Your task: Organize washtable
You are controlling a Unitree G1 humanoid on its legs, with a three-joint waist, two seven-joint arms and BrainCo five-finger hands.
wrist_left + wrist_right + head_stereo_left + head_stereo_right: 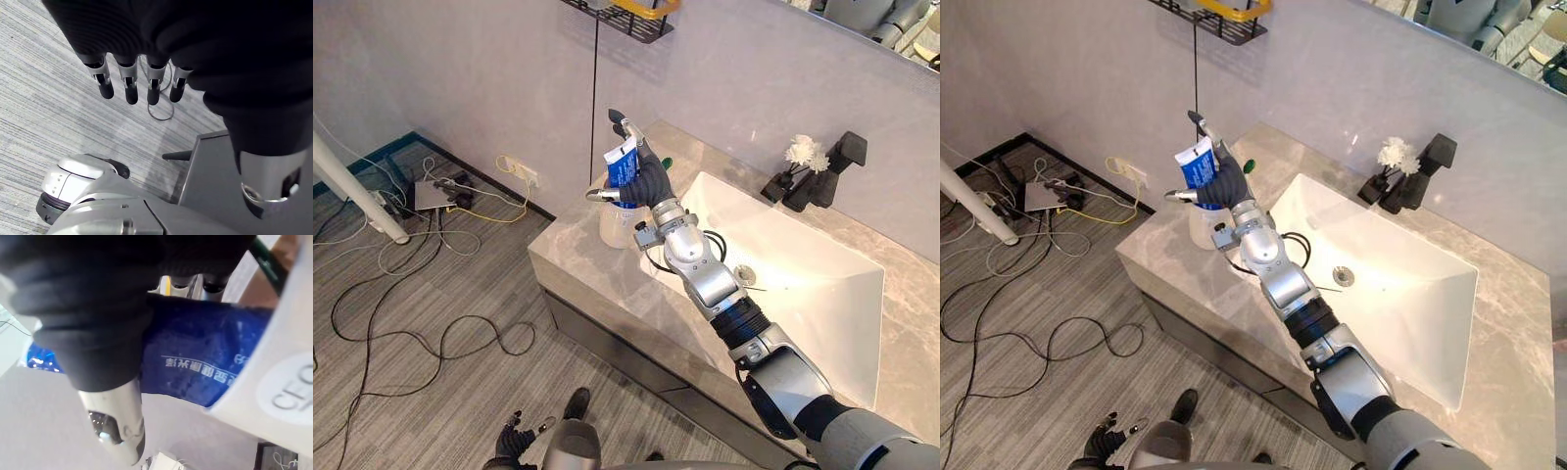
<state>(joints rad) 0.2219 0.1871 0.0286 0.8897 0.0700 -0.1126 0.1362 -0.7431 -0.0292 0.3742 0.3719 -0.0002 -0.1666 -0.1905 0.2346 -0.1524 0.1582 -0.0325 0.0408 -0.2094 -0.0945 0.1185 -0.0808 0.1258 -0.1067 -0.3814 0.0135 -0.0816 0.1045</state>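
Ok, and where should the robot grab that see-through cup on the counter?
Probably round its middle wall, from the front edge of the counter. The cup stands upright by the counter's corner, and its open top lies under the right hand, whose fingers are spread open beside the toothpaste tube.

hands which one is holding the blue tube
Neither hand: the right hand's fingers are spread open beside the blue and white tube, which stands in the pale cup. The left hand hangs with straight fingers over the floor, holding nothing.
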